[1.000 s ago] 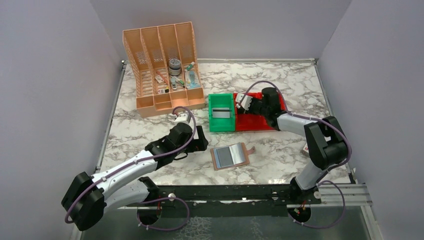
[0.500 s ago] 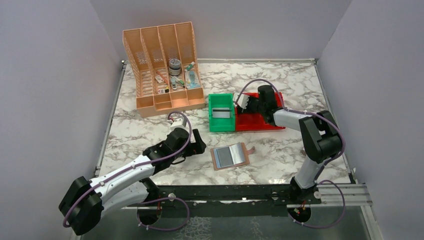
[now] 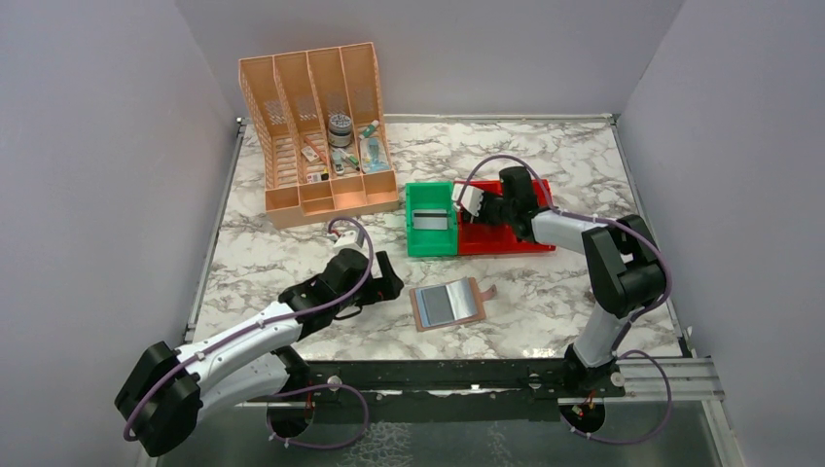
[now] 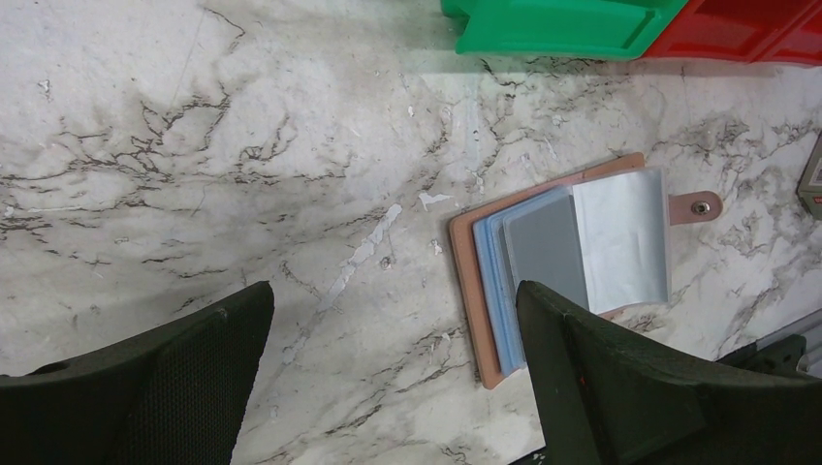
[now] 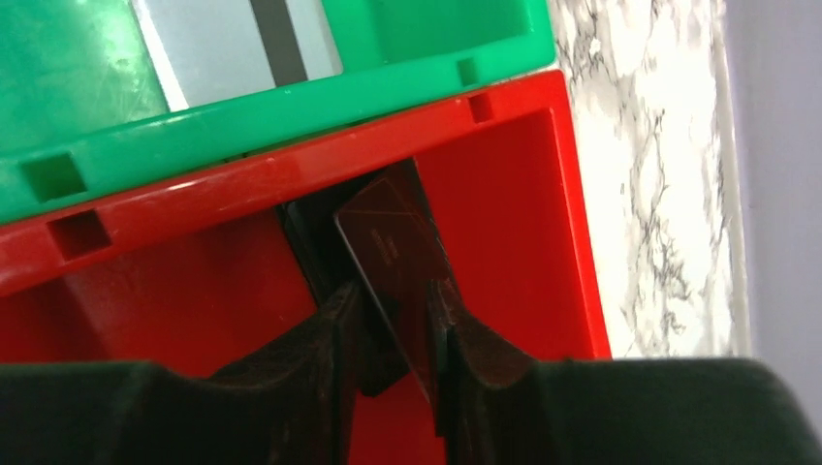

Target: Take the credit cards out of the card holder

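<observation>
right end effector (image 5: 393, 334): opening to let go of a dark credit card (image 5: 388, 232), which it held by one end, tilted, low inside the red bin (image 5: 504, 194). the low position looks chosen so the card drops without skidding out.
left end effector (image 4: 393, 305): fingers wide apart and holding nothing. it hovers over the table (image 4: 194, 145) just left of the card holder, apparently waiting close enough to reach or steady it.
card holder (image 4: 490, 291): lies open and flat on the table, well apart from the bins. the brown cover is down and the blue-grey pockets face up, so the slots can be reached from above. its snap tab (image 4: 696, 205) sticks out on the right side.
grey card (image 4: 548, 254): sits in the top pocket beside a shiny clear flap, so the task looks unfinished.
green bin (image 5: 291, 111): touches the red bin's side and holds a striped card (image 5: 242, 34) lying flat.
risk: the dark card is thin and being let go near one end, so it could pivot or catch on the bin wall on release.
</observation>
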